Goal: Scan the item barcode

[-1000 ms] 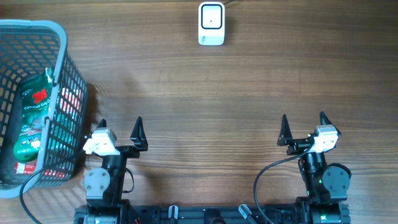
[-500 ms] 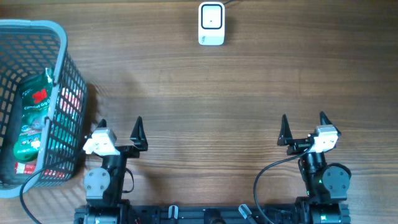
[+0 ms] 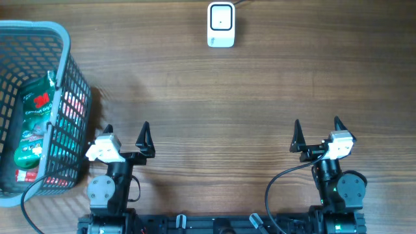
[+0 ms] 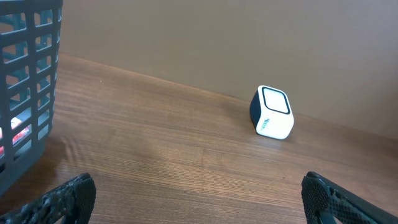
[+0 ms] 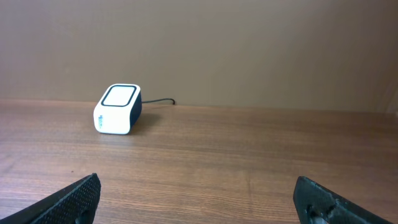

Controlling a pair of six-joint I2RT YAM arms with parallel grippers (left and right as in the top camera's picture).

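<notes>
Nothing has shifted since a second ago: both arms sit where they were at the near edge of the wooden table [image 3: 214, 97], and every object lies as before. The left gripper [image 3: 125, 130] has its jaws spread wide with nothing between them, and in its wrist view the two dark fingers [image 4: 65, 198] frame bare wood with the white scanner beyond. The right gripper [image 3: 317, 125] is likewise wide apart and empty, resting well away from its partner. Just beside the left gripper stands a grey basket [image 3: 65, 45] with slatted walls, at the table's left edge. Inside it lies a green packet [image 3: 36, 107] with a red mark on its face, and a red-and-white package [image 3: 73, 107] shows through the slats next to it; no barcode can be made out on either. The white scanner [image 3: 221, 25] stands at the far edge of the table, roughly midway between the arms and well apart from the basket, its dark-framed window facing up and a thin cable [image 5: 158, 101] leading off behind it.
</notes>
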